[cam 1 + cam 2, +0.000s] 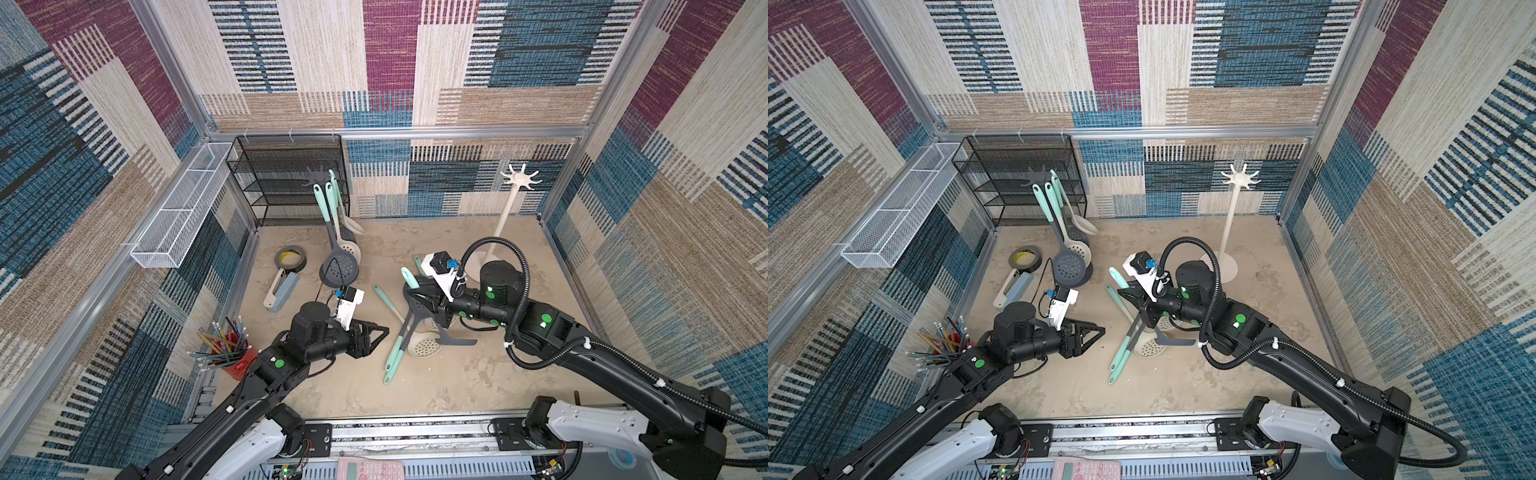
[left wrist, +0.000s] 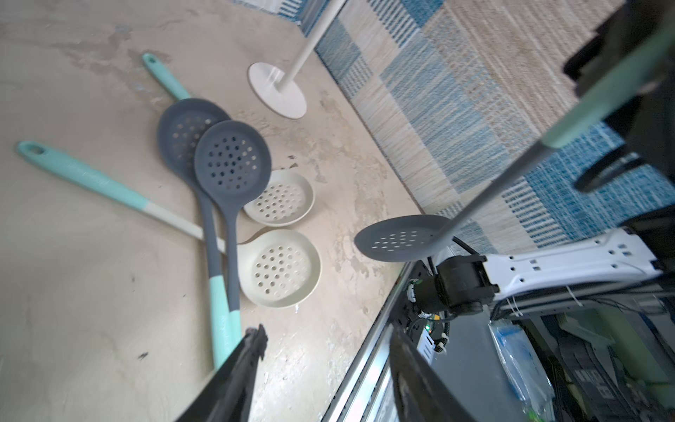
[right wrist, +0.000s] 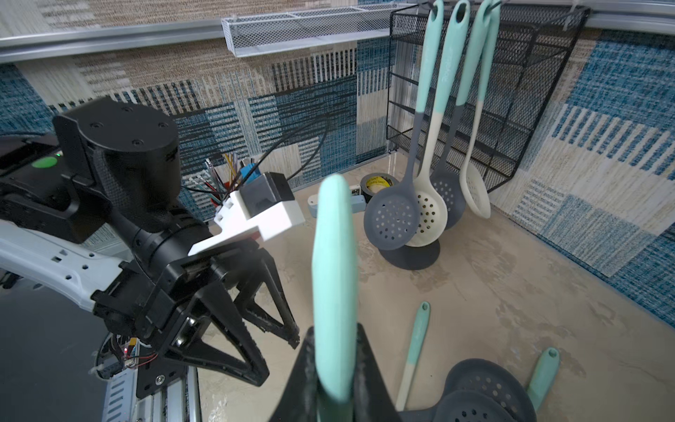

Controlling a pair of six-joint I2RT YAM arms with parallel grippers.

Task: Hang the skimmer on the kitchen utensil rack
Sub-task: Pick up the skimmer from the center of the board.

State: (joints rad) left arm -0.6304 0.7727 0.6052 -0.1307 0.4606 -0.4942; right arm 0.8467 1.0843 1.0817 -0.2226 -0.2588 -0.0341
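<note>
- The skimmer (image 3: 334, 255) is hanging clear of the table (image 1: 457, 390) near the centre of both top views. The right gripper (image 1: 417, 297) is clamping its fingers (image 3: 372, 372) tight on the mint handle.
- In a top view its long axis is running diagonally: the handle end is pointing toward the upper left of the frame, and the grey perforated head is sitting lower right, above the table. The hanging hole is probably at the handle tip, but the right wrist view is showing the handle edge-on, so I cannot confirm it.
- The pick-up is looking done; the carry and the hooking are still to do.
- The grey rack (image 1: 320, 179), upper centre-left, is already carrying four skimmers (image 1: 340, 266), while the white rack (image 1: 521, 178), upper right, is standing bare.
- Four more skimmers (image 2: 281, 270) are lying crossed on the table beneath the held one.
- The left gripper (image 1: 379, 340) is hovering lower left of that pile, with its jaws about half apart and gripping nothing.
</note>
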